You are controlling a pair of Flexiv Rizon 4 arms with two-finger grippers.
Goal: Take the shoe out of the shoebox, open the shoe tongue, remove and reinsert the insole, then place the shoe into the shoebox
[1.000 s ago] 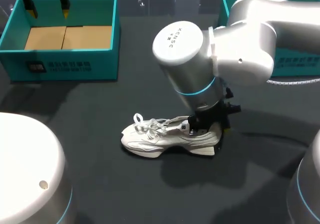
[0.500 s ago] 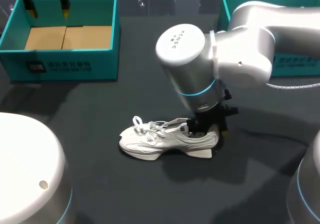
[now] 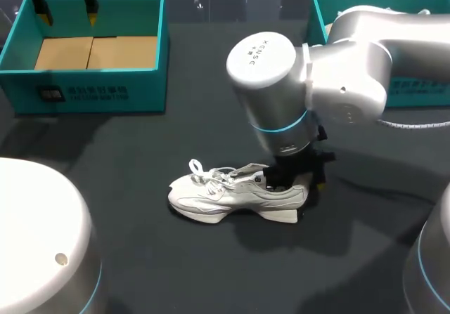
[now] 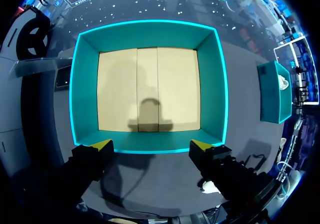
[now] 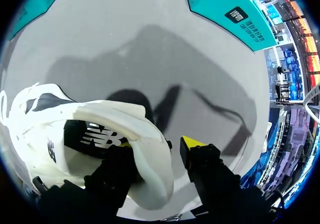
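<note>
The shoe lies on its sole on the table, out of both boxes and near the middle. Its toe points toward my left side, its heel toward my right, and the laces sit loose on top.

The right gripper is down at the heel. In the right wrist view, the gripper straddles the padded back wall of the shoe. One finger is inside the opening, with only a sliver of its yellow tip showing, and the other finger is outside behind the heel. The inner finger lies against the wall. The outer one seems to stand just clear of it with a thin dark gap between, though the angle makes that hard to be sure of. So the jaws are parted about the width of the heel wall and do not look clamped.

The left gripper hangs over the far edge of the left box, well apart from the shoe. In the left wrist view this gripper is spread wide and holds nothing. The teal box lies ahead of it, with its brown card floor bare.

The right box stands at the far right of the table, mostly hidden behind the right arm. It also shows side-on past the left box in the left wrist view.
</note>
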